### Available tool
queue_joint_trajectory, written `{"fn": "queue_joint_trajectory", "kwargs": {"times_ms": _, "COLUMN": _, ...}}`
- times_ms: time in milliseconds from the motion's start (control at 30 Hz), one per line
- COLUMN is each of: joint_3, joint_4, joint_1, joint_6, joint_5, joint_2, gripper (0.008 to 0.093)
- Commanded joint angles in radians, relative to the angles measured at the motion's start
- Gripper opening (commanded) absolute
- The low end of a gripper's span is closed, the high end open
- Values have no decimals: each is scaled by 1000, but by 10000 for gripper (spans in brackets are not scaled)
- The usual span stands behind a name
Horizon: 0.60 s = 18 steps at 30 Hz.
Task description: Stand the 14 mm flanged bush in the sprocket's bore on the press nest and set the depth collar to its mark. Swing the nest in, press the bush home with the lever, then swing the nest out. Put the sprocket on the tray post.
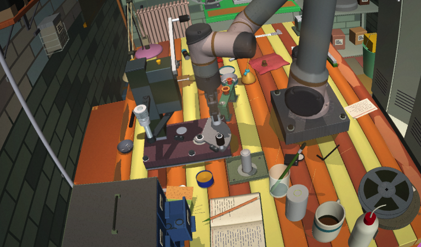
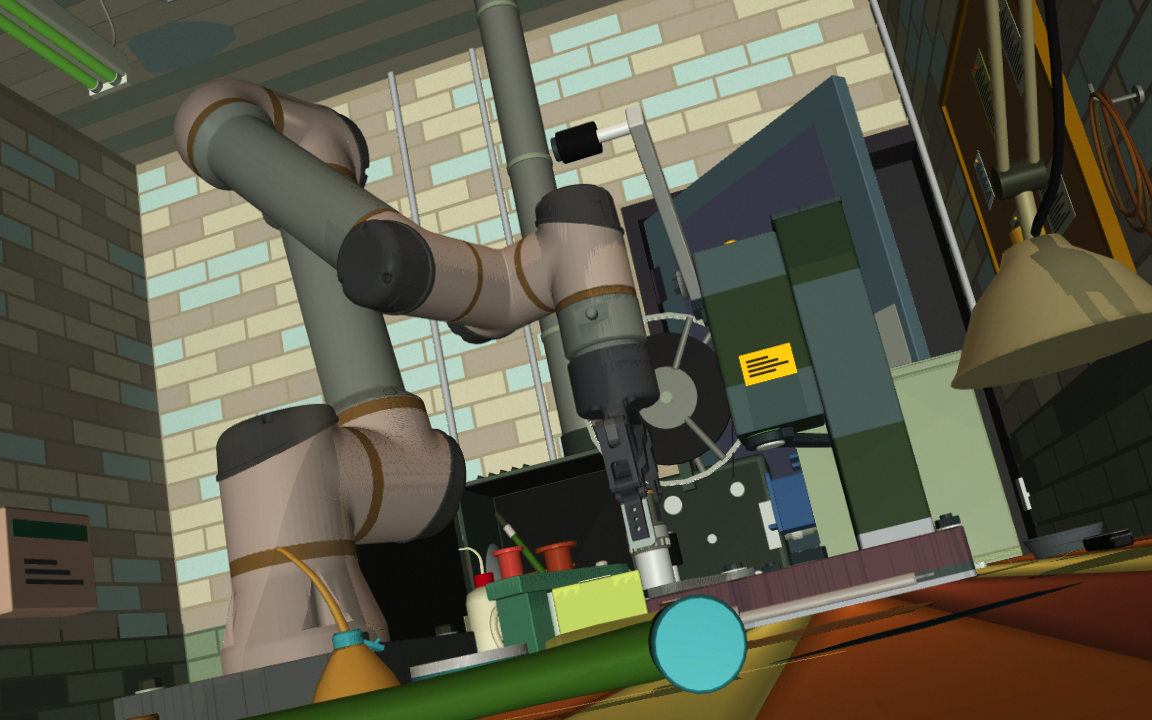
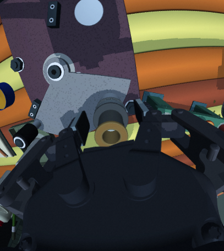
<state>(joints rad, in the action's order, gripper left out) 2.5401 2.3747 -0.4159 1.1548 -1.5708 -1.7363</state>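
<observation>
My gripper (image 3: 110,123) stands open and holds nothing, its fingers either side of the top of the sprocket's hub (image 3: 110,110) on the grey swing nest (image 1: 214,133). A tan flanged bush (image 3: 110,135) stands in the hub's bore, seen end-on in the wrist camera. The nest is swung out at the right end of the purple press base (image 1: 186,145), with its black handle knob (image 1: 219,138) toward the front. The press column (image 1: 153,83) with its white lever (image 1: 171,44) stands behind on the left. The depth collar (image 1: 141,113) sits at the press's left. The tray post (image 1: 246,160) stands on a green plate in front.
The green bush rack (image 1: 228,98) with orange and red bushes stands just behind my gripper. A blue tin (image 1: 204,178), an open book (image 1: 237,221), cups (image 1: 279,179) and a film reel (image 1: 386,190) crowd the front of the striped bench. My arm's base plate (image 1: 309,114) is to the right.
</observation>
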Motion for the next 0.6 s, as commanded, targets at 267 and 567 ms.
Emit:
{"fn": "queue_joint_trajectory", "kwargs": {"times_ms": 267, "joint_3": 0, "joint_4": 1, "joint_1": 0, "joint_6": 0, "joint_5": 0, "joint_2": 0, "gripper": 620}}
{"fn": "queue_joint_trajectory", "kwargs": {"times_ms": 567, "joint_3": 0, "joint_4": 1, "joint_1": 0, "joint_6": 0, "joint_5": 0, "joint_2": 0, "gripper": 440}}
